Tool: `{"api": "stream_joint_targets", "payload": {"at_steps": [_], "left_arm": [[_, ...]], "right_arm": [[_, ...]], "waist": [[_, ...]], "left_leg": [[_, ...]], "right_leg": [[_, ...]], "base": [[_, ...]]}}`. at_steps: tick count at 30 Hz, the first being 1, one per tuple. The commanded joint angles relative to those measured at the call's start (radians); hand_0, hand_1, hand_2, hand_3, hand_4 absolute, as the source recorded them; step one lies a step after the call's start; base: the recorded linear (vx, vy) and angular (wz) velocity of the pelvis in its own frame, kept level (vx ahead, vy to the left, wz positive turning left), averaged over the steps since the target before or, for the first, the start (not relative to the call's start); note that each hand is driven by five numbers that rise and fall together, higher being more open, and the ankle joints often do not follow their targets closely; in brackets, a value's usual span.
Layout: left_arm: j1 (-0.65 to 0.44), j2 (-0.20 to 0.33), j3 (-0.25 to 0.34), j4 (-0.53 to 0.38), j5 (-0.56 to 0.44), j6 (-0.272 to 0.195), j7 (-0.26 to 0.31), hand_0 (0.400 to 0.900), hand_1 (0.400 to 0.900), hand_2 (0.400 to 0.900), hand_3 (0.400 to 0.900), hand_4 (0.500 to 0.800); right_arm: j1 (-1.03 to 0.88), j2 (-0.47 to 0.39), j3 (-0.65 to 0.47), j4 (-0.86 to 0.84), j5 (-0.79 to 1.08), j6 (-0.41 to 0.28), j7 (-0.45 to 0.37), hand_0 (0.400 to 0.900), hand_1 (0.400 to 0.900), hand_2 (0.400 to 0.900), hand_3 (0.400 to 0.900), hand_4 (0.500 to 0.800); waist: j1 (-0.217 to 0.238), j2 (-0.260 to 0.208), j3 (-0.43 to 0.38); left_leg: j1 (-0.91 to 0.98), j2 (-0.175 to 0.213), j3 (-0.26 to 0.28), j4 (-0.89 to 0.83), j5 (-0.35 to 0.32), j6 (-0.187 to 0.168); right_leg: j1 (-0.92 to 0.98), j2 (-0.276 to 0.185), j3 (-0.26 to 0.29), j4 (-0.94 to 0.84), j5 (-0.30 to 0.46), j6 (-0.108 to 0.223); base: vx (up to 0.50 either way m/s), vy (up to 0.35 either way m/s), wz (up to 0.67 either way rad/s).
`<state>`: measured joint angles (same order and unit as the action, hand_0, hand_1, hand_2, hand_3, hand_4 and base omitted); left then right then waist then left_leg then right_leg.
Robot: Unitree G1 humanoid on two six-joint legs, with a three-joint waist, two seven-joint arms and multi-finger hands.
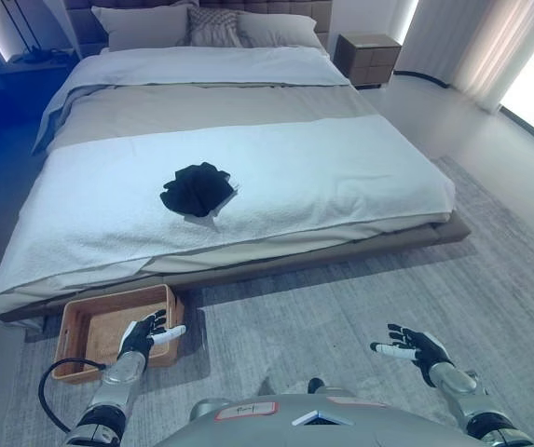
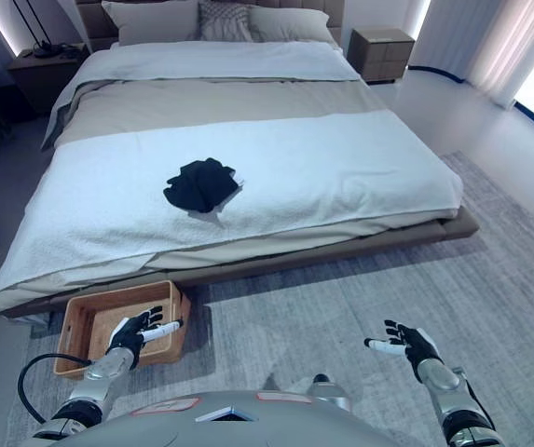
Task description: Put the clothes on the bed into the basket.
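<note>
Here, a crumpled black garment [image 1: 197, 189] lies alone on the white blanket [image 1: 341, 177] that covers the near half of the bed [image 1: 248, 112], a little left of the bed's middle and well back from its near edge. It rests in a loose bunch, touching nothing but the blanket. No print, tag or lettering can be made out on it from either view.

On the grey carpet [image 1: 388, 298], just below the bed's near left corner, sits a shallow wooden basket [image 1: 78, 321], partly tucked against the bed frame. Its inside holds no clothing.

The left robot hand [image 1: 145, 335] hovers over the basket's right-hand rim, fingers spread and relaxed, holding nothing. The right robot hand [image 2: 408, 343] hangs above the carpet at lower right, well apart from both basket and bed, its fingers likewise fanned out and gripping nothing. Both hands are far from the garment.

Farther up the bed, a beige band of cover [image 1: 220, 107] and a pale sheet [image 1: 211, 67] run across it, with pillows [image 1: 145, 26] stacked at the headboard. A small wooden nightstand [image 1: 367, 56] stands at the far right of the bed, and another dark one [image 2: 47, 70] at the far left carries objects too small to identify. Light curtains [image 1: 490, 42] hang along the right wall.
</note>
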<state>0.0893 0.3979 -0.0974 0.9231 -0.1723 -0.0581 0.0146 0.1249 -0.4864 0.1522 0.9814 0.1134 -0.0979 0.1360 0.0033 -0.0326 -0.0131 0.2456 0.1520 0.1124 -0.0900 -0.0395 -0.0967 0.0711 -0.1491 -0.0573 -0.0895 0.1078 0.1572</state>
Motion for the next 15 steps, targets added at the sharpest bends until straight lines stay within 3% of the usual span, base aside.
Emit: {"api": "stream_joint_targets", "payload": {"at_steps": [1,15], "left_arm": [[-0.110,0.070,-0.040,0.009,-0.020,-0.070,0.033,0.900,0.900,0.900,0.900,0.800],[-0.109,0.067,-0.031,0.017,-0.029,-0.071,0.038,0.900,0.900,0.900,0.900,0.800]], "right_arm": [[-0.113,-0.009,-0.002,0.027,0.049,-0.071,-0.040,0.900,0.900,0.900,0.900,0.800],[-0.110,-0.004,-0.004,0.022,0.053,-0.070,-0.038,0.900,0.900,0.900,0.900,0.800]], "waist": [[-0.024,-0.021,-0.039],[-0.026,-0.023,-0.031]], "left_leg": [[-0.120,0.005,-0.010,0.003,0.092,-0.040],[-0.120,0.004,-0.010,0.003,0.090,-0.039]], "right_leg": [[0.035,-0.018,-0.066,0.019,-0.013,0.015],[0.031,-0.019,-0.064,0.021,-0.014,0.016]], "base": [[0.00,0.000,0.00],[0.00,0.000,0.00]]}}
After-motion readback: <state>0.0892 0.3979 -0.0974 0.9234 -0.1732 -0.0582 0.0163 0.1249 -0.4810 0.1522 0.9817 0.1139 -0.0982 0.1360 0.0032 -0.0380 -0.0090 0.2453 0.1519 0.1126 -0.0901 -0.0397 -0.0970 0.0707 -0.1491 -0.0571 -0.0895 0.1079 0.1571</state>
